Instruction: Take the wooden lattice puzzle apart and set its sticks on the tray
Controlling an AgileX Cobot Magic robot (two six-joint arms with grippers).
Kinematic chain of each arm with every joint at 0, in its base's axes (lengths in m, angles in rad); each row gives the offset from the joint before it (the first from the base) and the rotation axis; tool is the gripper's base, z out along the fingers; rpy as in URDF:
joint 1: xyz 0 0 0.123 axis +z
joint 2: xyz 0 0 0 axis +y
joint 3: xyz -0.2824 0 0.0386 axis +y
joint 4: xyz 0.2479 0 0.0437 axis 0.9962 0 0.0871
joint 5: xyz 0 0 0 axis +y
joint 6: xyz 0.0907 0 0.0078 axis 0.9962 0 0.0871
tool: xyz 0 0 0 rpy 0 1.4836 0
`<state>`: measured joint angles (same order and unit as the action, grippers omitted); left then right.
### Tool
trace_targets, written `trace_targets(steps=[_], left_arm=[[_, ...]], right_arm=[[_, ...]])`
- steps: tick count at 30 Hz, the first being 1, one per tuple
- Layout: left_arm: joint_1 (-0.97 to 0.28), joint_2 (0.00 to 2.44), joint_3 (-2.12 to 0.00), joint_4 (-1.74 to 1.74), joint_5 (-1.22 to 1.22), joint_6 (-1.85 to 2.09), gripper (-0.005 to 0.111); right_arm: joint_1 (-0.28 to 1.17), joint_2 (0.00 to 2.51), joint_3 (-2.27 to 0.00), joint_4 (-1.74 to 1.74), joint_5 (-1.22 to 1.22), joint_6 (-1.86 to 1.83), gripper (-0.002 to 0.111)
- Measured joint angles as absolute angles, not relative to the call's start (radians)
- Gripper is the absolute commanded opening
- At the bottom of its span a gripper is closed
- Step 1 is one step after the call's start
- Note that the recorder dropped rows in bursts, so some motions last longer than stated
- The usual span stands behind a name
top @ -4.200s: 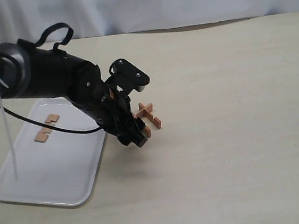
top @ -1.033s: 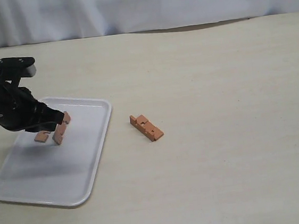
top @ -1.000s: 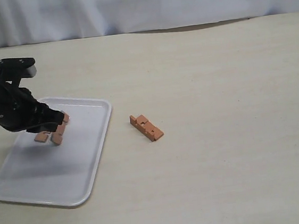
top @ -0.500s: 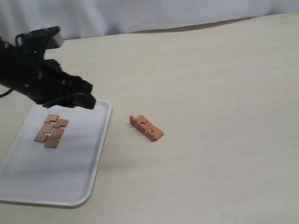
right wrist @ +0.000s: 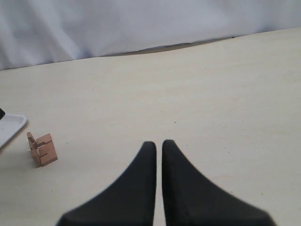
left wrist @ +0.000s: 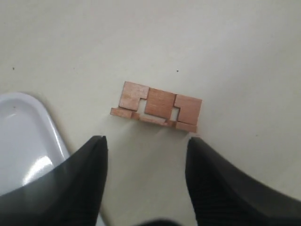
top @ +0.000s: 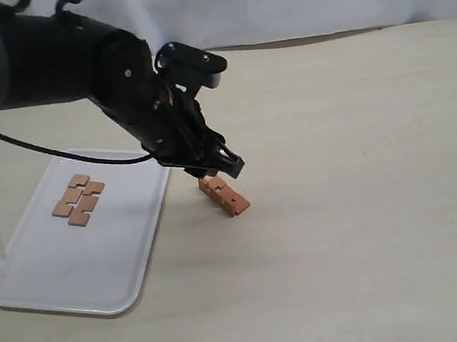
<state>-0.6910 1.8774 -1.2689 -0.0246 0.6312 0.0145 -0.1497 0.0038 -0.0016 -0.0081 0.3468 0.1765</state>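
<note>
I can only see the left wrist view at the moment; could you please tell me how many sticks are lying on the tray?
Observer: In the exterior view, two sticks lie flat, side by side, on the far half of the tray.
Operator: Thank you. Where is the other arm?
Observer: The right end effector is shut and empty, with bare table between it and the leftover piece.
Operator: And how low is my own arm?
Observer: The exterior view shows the left end effector well above the leftover piece. It does not touch it.
</note>
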Motion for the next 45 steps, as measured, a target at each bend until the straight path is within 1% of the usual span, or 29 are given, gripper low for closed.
trace_targets(steps=[2,6,8,11,15,17,23,30,38,40,43,45], left_arm=[[-0.692,1.918,-1.295,-0.02,0.662,-0.006,0.05],[-0.695,1.966,-1.321,-0.006,0.671,-0.032,0.063],[-0.695,1.977,-1.321,-0.006,0.666,-0.041,0.067],[-0.695,1.987,-1.321,-0.006,0.664,-0.059,0.065],[-0.695,2.013,-1.328,0.0,0.634,-0.158,0.053],[-0.695,2.033,-1.328,0.0,0.61,-0.205,0.05],[-0.695,2.099,-1.33,0.0,0.567,-0.286,0.05],[-0.695,2.114,-1.332,0.066,0.535,-0.382,0.05],[-0.695,2.116,-1.332,0.066,0.527,-0.392,0.05],[-0.695,2.116,-1.332,0.071,0.535,-0.366,0.056],[-0.695,2.116,-1.352,0.086,0.607,-0.299,0.071],[-0.695,2.116,-1.381,0.09,0.674,-0.25,0.079]], right_arm=[[-0.15,0.004,-0.002,-0.008,0.347,0.176,0.004],[-0.15,0.004,-0.002,-0.008,0.347,0.176,0.004],[-0.15,0.004,-0.002,-0.008,0.347,0.176,0.004],[-0.15,0.004,-0.002,-0.008,0.347,0.176,0.004],[-0.15,0.004,-0.002,-0.008,0.347,0.176,0.004],[-0.15,0.004,-0.002,-0.008,0.347,0.176,0.004],[-0.15,0.004,-0.002,-0.008,0.347,0.176,0.004],[-0.15,0.004,-0.002,-0.008,0.347,0.176,0.004],[-0.15,0.004,-0.002,-0.008,0.347,0.176,0.004],[-0.15,0.004,-0.002,-0.008,0.347,0.176,0.004],[-0.15,0.004,-0.002,-0.008,0.347,0.176,0.004],[-0.15,0.004,-0.002,-0.008,0.347,0.176,0.004]])
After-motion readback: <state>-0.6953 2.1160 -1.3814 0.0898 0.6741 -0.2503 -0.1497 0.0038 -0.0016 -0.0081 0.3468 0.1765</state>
